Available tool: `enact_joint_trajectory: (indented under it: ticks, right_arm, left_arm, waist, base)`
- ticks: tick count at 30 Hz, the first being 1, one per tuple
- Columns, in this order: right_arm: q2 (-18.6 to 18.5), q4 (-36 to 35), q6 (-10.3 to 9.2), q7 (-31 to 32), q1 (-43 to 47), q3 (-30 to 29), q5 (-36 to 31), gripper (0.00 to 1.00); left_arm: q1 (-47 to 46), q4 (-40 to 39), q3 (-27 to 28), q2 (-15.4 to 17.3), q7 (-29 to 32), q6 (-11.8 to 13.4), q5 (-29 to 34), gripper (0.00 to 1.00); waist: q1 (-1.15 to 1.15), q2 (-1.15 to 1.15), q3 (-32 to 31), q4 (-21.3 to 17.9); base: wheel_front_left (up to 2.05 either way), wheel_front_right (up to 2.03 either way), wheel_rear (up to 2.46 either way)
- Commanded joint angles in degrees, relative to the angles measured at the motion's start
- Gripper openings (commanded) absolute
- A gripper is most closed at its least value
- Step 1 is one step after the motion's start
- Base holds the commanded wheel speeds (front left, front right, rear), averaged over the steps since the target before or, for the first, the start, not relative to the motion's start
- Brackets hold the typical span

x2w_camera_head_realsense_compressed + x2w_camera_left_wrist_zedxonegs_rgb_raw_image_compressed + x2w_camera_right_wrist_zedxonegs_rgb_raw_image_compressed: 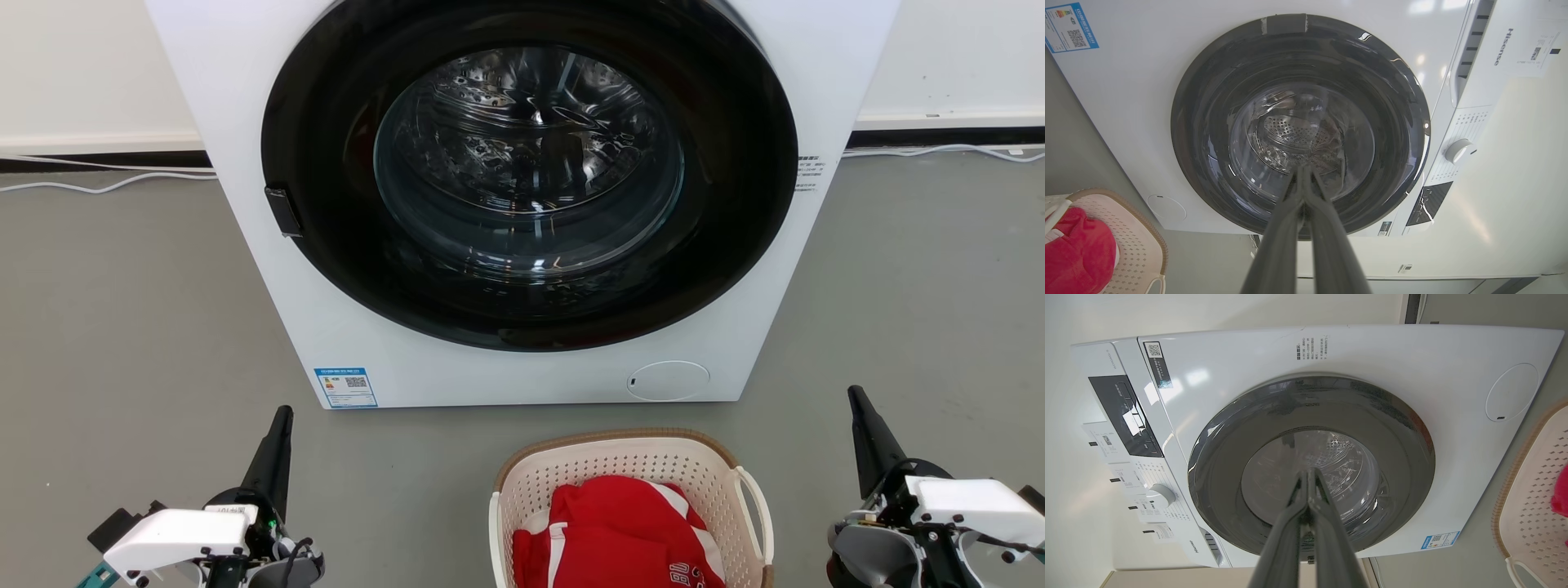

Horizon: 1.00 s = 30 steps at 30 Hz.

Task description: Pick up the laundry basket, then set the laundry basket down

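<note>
Basket (pixel 620 461): cream perforated plastic, brown woven-look rim, white loop handle on right side, red garment (pixel 612 523) inside. Sits on floor (pixel 122 327) just before washer (pixel 522 376), between grippers. Left gripper (pixel 277 437): fingers pressed together, empty, apart from basket. Right gripper (pixel 861 416): fingers pressed together, empty, apart from basket.

A laundry area: a white front-loading washing machine (pixel 522 204) stands on grey floor (pixel 122 327) against a plain wall (pixel 82 65).

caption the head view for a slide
Cream perforated plastic laundry basket holding a red garment before a white front-loading washing machine
</note>
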Motion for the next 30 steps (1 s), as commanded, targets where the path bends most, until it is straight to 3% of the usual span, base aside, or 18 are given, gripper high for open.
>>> enact_joint_trajectory:
  ticks: [1, 8, 9, 18, 21, 30]
  right_arm:
    - [-0.10, -1.69, 0.42, 0.43, -0.61, 1.01, 0.39, 0.00]
    - [-0.10, -1.69, 0.42, 0.43, -0.61, 1.01, 0.39, 0.00]
    - [0.00, 0.22, 0.00, -0.01, 0.03, 0.03, -0.01, 1.00]
    - [0.15, 0.61, 0.00, -0.92, 0.54, 1.06, 0.48, 1.00]
    - [0.14, -0.01, 0.02, -1.51, 0.54, 1.73, 0.71, 1.00]
    - [-0.02, -1.11, 0.05, -3.04, 0.24, 3.45, -0.85, 1.00]
  left_arm:
    - [-1.59, -1.64, 1.71, 0.78, 0.34, -0.58, -0.36, 0.00]
    - [-1.59, -1.64, 1.71, 0.78, 0.34, -0.58, -0.36, 0.00]
    - [0.05, 0.22, 0.00, -0.03, -0.02, 0.03, 0.01, 1.00]
    - [0.76, 0.90, -0.86, -0.28, -1.19, 0.12, -0.24, 1.00]
    - [0.81, 0.34, -1.32, -0.24, -1.88, 0.10, -0.29, 1.00]
    - [0.59, -1.20, -2.04, -0.16, -3.40, 0.05, 1.95, 1.00]
  waist:
    - [0.00, 0.00, 0.00, 0.00]
    - [0.00, 0.00, 0.00, 0.00]
    - [0.00, 0.00, 0.00, 0.00]
    - [0.13, 0.00, -0.06, -0.02]
    - [0.02, 0.00, 0.04, -0.08]
    - [0.00, 0.00, 0.20, -0.34]
  base:
    - [0.00, 0.00, 0.00]
    - [0.00, 0.00, 0.00]
    - [0.00, 0.00, 0.00]
    - [0.00, 0.00, 0.00]
    - [0.00, 0.00, 0.00]
    - [0.00, 0.00, 0.00]
